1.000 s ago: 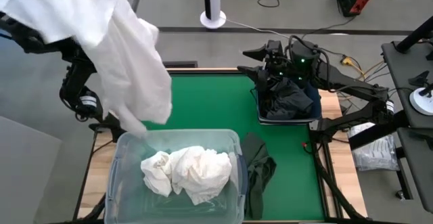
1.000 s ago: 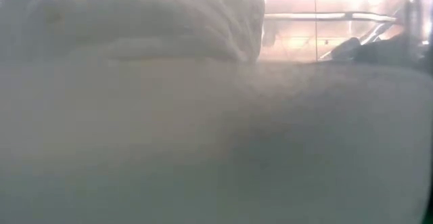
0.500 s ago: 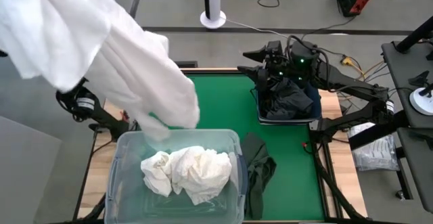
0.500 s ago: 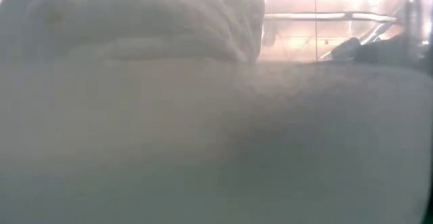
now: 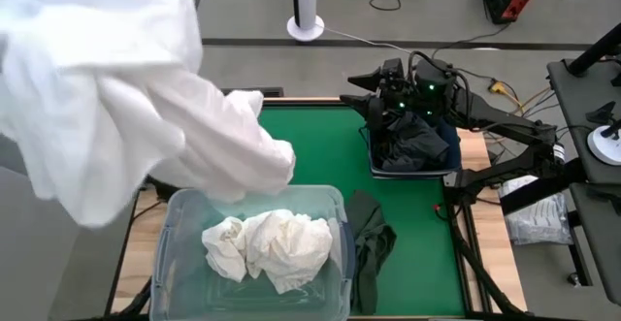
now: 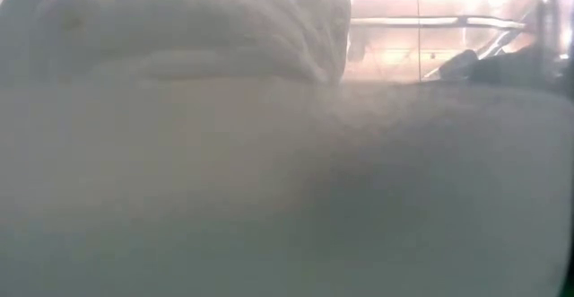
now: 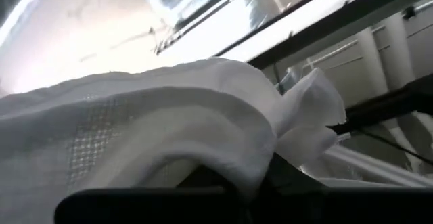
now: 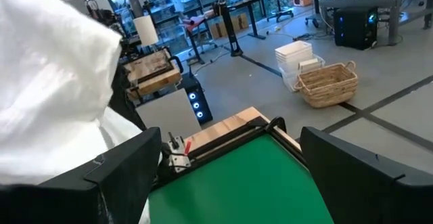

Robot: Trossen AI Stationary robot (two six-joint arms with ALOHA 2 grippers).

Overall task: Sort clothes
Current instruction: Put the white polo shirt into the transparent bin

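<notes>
A large white garment [image 5: 126,108] hangs high over the table's left side and hides my left arm in the high view. Its lower end [image 5: 257,171] dangles over the far rim of the clear tub [image 5: 175,263]. In the left wrist view this white garment [image 7: 149,122] lies draped over my left gripper [image 7: 223,190]. More white clothes [image 5: 267,243] sit crumpled in the tub. An olive garment [image 5: 369,243] lies flat on the green table beside the tub. My right gripper [image 5: 367,86] is open over the far left corner of the dark blue bin [image 5: 412,171], which holds dark clothes [image 5: 417,142]. My left gripper is shut on the white garment, which is lifted clear of the table and hangs slack below it. Folds of the cloth [image 7: 257,149] drape over the fingers and hide the place of contact, so which part it has cannot be told.
Bare green table [image 5: 310,146] lies between the tub and the bin. The low view looks through the tub's cloudy wall at the white clothes [image 6: 179,28]. The right wrist view shows open fingers [image 8: 128,163], the green table [image 8: 237,176] and the room's floor beyond.
My left arm has swung the white garment from the far left toward the near edge and the tub, at about the same height. The cloth now covers the arm, and its lower end has moved right along the tub's far rim. My right arm has kept still.
</notes>
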